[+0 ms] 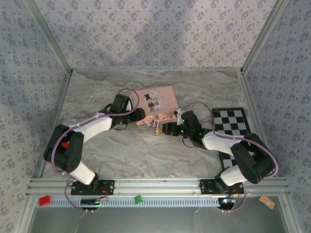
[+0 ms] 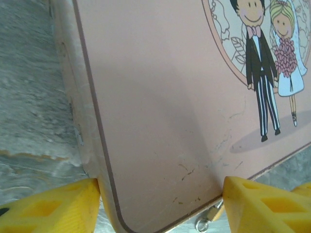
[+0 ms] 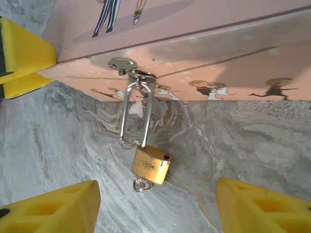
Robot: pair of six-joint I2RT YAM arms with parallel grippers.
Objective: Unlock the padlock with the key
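Right jaws gape wide at the bottom corners of the right wrist view, the padlock (image 3: 151, 165) hanging mid-frame off the pink box (image 3: 194, 43), what looks like the key (image 3: 139, 184) poking out below it: pinch that tiny head squarely and twist, no tugging. Left jaws clamp the box's corner, bracing it. Grey marbled tabletop (image 3: 243, 145), patterned walls (image 1: 146, 29) all round

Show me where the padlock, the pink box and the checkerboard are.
padlock (image 3: 151, 165), right wrist view, on its brass body.
pink box (image 2: 160, 97), left wrist view, on the plain part of its lid.
checkerboard (image 1: 232, 121), top external view, on its middle squares.
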